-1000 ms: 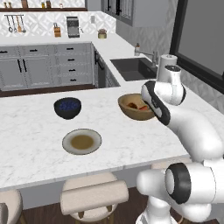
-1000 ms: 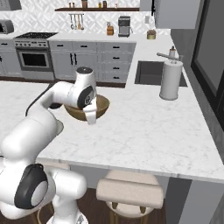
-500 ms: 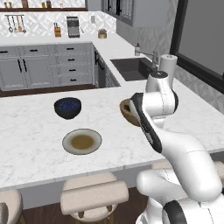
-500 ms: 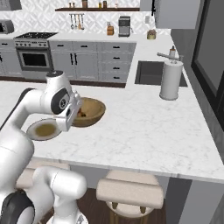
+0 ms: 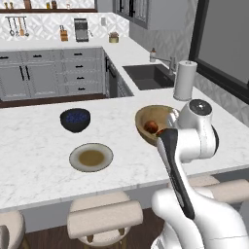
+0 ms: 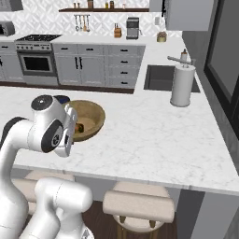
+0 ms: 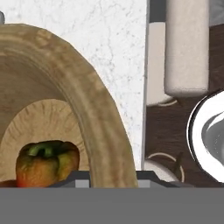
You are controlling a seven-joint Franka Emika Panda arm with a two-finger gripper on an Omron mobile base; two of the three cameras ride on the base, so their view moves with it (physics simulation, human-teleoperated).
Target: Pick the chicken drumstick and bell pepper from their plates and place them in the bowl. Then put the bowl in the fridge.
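Arm swung back at bowl (image 5: 151, 127) rim.
Pepper (image 7: 47, 162) is now seen inside bowl, drumstick (image 5: 151, 127) beside it; plate (image 5: 91, 157) at 9 o'clock empty. Gripper spread can't be told; fridge leg remains.

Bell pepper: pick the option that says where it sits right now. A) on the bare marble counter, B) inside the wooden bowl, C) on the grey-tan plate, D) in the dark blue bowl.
B: the hand view shows the bell pepper lying on the inner floor of the wooden bowl, enclosed by its tan rim, and the left base view shows the plate holding nothing.
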